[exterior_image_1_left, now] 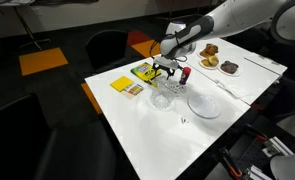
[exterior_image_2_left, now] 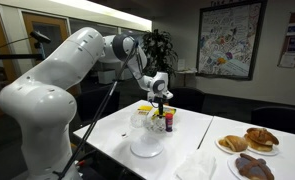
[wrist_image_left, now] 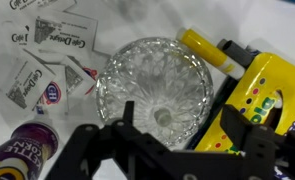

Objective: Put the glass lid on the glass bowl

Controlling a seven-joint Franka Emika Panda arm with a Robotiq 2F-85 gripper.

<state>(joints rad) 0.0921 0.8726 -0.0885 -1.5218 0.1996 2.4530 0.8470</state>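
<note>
In the wrist view a round piece of cut clear glass with a small knob at its centre, the glass lid (wrist_image_left: 152,85), lies on the white table. My gripper (wrist_image_left: 182,125) is open and empty above it, with one finger over the lid's rim and the other over the yellow box. In both exterior views the gripper (exterior_image_1_left: 167,70) (exterior_image_2_left: 162,100) hangs low over the table. The glass bowl (exterior_image_1_left: 162,97) (exterior_image_2_left: 141,120) shows there as a small clear shape just beside the gripper. I cannot tell lid from bowl in those views.
A yellow crayon box (wrist_image_left: 259,95) (exterior_image_1_left: 142,72) lies next to the lid. Several sachets (wrist_image_left: 47,60) and a purple bottle (wrist_image_left: 22,148) lie on its other side. A white plate (exterior_image_1_left: 204,104) (exterior_image_2_left: 147,150), a red-capped bottle (exterior_image_1_left: 184,74) and pastry plates (exterior_image_1_left: 219,60) (exterior_image_2_left: 247,142) stand nearby.
</note>
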